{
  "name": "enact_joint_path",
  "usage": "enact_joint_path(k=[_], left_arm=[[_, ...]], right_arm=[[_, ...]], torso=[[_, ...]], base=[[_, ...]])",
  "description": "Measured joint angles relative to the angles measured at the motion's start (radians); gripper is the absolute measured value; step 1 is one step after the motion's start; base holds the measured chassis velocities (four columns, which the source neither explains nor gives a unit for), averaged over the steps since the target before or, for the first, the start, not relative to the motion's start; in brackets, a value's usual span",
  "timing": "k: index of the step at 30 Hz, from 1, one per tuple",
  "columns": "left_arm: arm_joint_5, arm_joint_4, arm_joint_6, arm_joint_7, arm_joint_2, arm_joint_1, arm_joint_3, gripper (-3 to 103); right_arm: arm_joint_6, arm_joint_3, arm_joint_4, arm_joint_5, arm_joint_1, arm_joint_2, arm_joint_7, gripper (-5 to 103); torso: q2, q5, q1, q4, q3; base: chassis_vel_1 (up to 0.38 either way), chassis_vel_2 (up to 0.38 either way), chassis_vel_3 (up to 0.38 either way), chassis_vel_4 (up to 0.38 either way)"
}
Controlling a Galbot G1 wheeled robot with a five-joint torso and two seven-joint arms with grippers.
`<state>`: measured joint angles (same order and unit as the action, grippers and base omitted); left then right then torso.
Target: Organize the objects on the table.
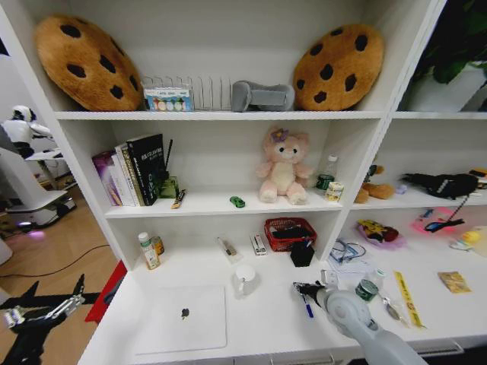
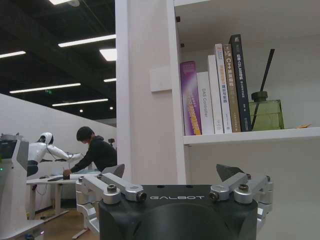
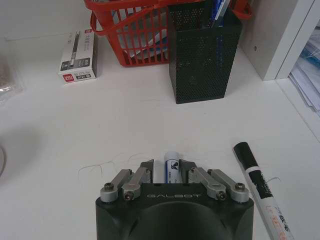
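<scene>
Fingers of my right hand (image 3: 170,170) are closed on a blue pen (image 3: 171,170), low over the white bench (image 1: 266,319), with the black mesh pen holder (image 3: 202,55) a short way ahead and the red basket (image 3: 132,35) behind it. A black marker (image 3: 260,187) lies on the bench just beside the hand. In the head view the right hand (image 1: 306,290) sits right of the white mug (image 1: 245,280). The silver laptop (image 1: 183,319) lies closed, flat on the bench near the front edge. The green toy car (image 1: 237,201) rests on the shelf beside the pink plush bear (image 1: 283,167). My left hand (image 1: 34,313) hangs off the bench's left end, jaws spread and holding nothing.
</scene>
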<state>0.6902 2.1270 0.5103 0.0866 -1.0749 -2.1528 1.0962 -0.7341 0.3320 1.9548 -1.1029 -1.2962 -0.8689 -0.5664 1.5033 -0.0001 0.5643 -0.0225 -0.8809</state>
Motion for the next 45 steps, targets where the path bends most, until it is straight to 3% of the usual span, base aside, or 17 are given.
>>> enact_joint_path(k=[3,13,17,21,22,25,27,29,45], left_arm=[[0.000,0.000,0.000,0.000,0.000,0.000,0.000,100],[0.000,0.000,0.000,0.000,0.000,0.000,0.000,100],[0.000,0.000,0.000,0.000,0.000,0.000,0.000,100],[0.000,0.000,0.000,0.000,0.000,0.000,0.000,100],[0.000,0.000,0.000,0.000,0.000,0.000,0.000,100],[0.000,0.000,0.000,0.000,0.000,0.000,0.000,100],[0.000,0.000,0.000,0.000,0.000,0.000,0.000,100],[0.000,0.000,0.000,0.000,0.000,0.000,0.000,100],[0.000,0.000,0.000,0.000,0.000,0.000,0.000,100]], right_arm=[[0.000,0.004,0.006,0.009,-0.013,0.001,0.002,14],[0.010,0.066,0.055,0.046,-0.028,0.015,0.033,12],[0.059,0.108,0.077,0.078,-0.038,0.017,0.062,12],[0.209,0.127,0.055,0.207,-0.002,0.017,0.136,12],[0.209,0.127,0.055,0.207,-0.002,0.017,0.136,12],[0.341,0.127,0.010,0.371,0.044,0.019,0.218,12],[0.375,0.125,-0.003,0.411,0.057,0.020,0.238,12],[0.461,0.110,-0.045,0.508,0.093,0.019,0.284,12],[0.695,-0.065,-0.333,0.641,0.299,-0.014,0.366,12]], torso=[[0.000,0.0001,0.000,0.0000,0.000],[0.000,0.0002,0.000,0.0000,0.000],[0.000,0.0001,0.000,-0.0001,0.000],[0.000,0.0001,0.000,-0.0001,0.000],[0.000,0.0001,0.000,-0.0001,0.000],[0.000,0.0001,0.000,0.0000,0.000],[0.000,0.0000,0.000,0.0000,0.000],[0.000,0.0000,0.000,0.0000,0.000],[0.000,0.0001,0.000,0.0000,0.000]], base=[[0.000,0.000,0.000,0.000],[0.000,0.000,0.000,0.000],[0.000,0.000,0.000,0.000],[0.000,0.000,0.000,0.000],[0.000,0.000,0.000,0.000],[0.000,0.000,0.000,0.000],[0.000,0.000,0.000,0.000],[0.000,0.000,0.000,0.000],[0.000,0.000,0.000,0.000]])
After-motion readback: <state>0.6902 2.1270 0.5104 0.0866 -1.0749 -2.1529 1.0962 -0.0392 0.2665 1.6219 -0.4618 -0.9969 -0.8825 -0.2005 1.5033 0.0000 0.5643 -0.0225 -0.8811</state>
